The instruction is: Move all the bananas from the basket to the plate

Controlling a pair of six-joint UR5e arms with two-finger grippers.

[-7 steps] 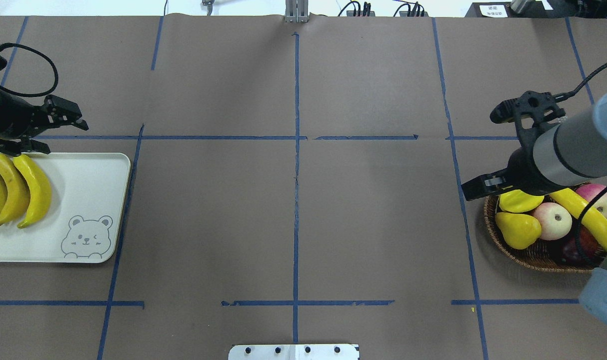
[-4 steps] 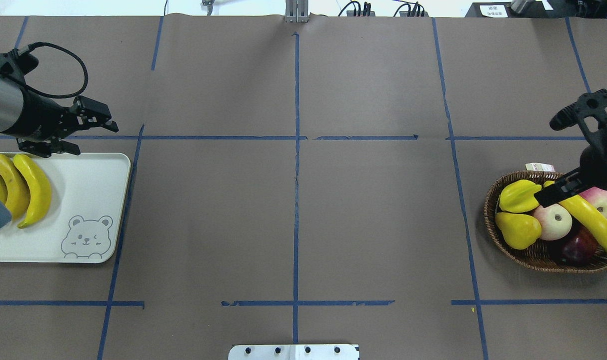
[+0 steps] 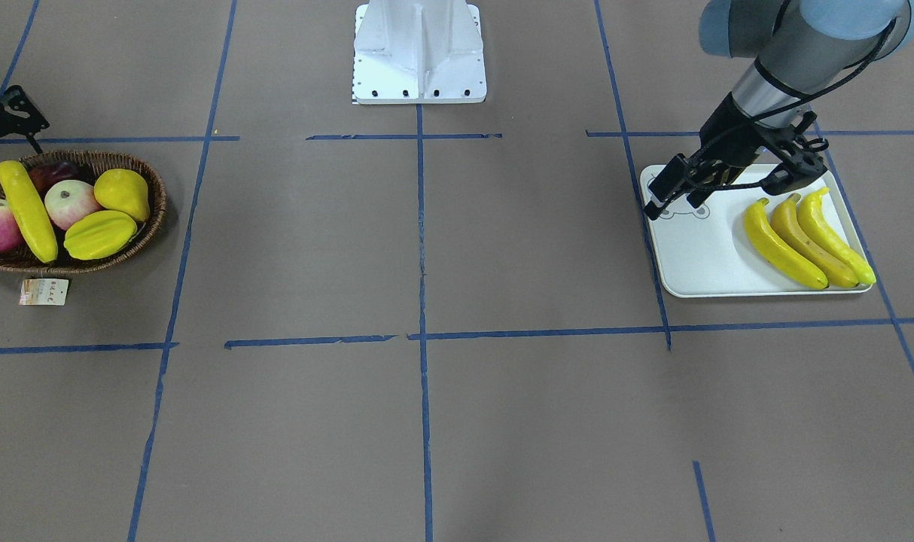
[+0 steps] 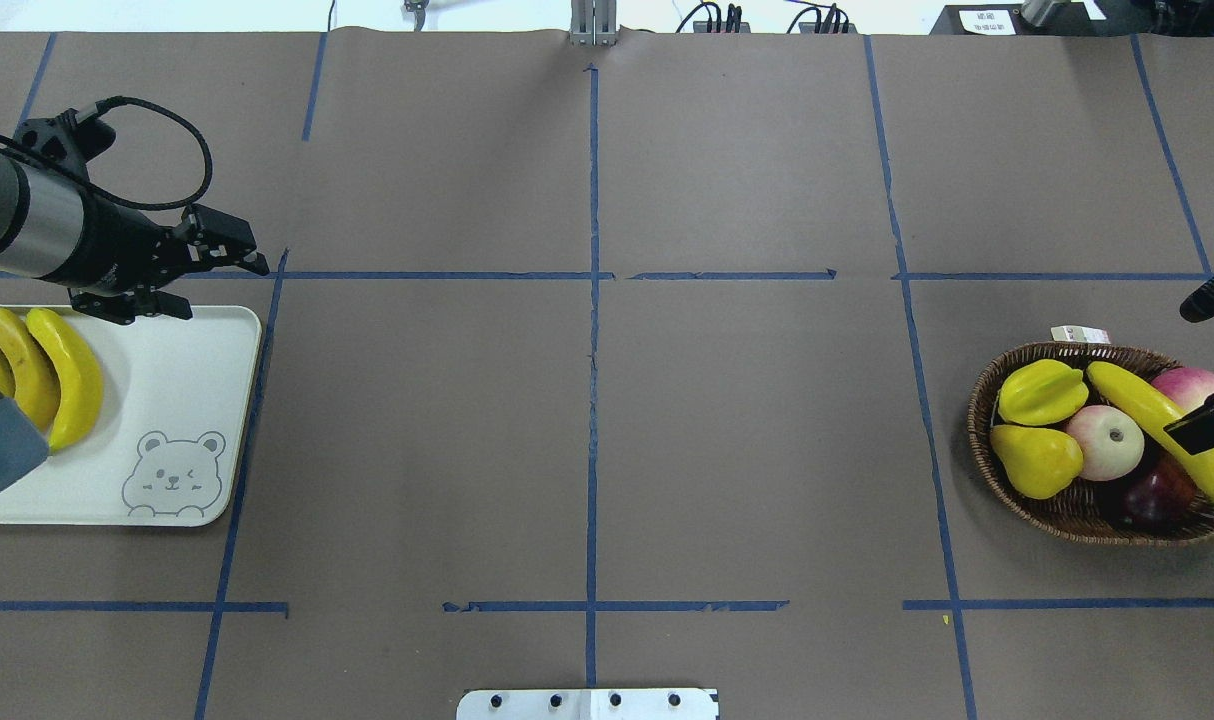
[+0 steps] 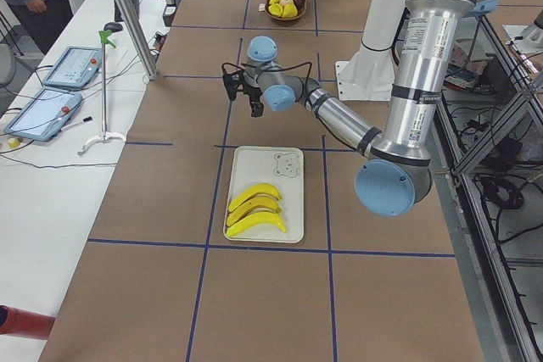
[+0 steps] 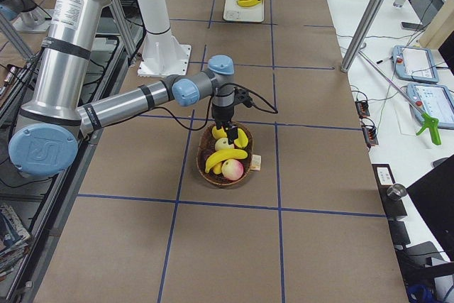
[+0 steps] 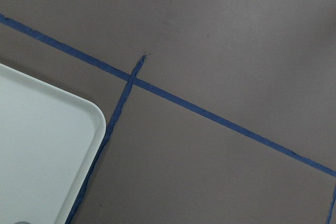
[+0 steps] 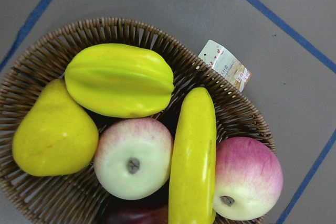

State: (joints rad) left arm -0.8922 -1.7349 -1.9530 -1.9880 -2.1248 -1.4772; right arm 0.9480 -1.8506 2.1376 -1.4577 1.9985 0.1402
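Three bananas (image 4: 59, 380) lie side by side on the plate (image 4: 167, 360), also seen in the front view (image 3: 803, 241) on the plate (image 3: 698, 260). One banana (image 4: 1152, 420) lies across the fruit in the basket (image 4: 979, 440); it fills the middle of the right wrist view (image 8: 194, 161). My left gripper (image 4: 219, 288) is open and empty, hovering over the plate's far right corner. My right gripper (image 4: 1182, 370) is open and empty above the basket, mostly cut off by the view's right edge.
The basket also holds a starfruit (image 4: 1042, 392), a pear (image 4: 1035, 460), two pale apples (image 4: 1107, 442) and a dark red apple (image 4: 1152, 497). A paper tag (image 4: 1079, 334) lies behind it. Blue tape lines cross the brown table. The robot base (image 3: 419, 53) stands mid-table.
My left arm has swung right along the plate's far edge. My right arm has pulled back to the right, uncovering the basket, and its gripper now sits at the view's edge.
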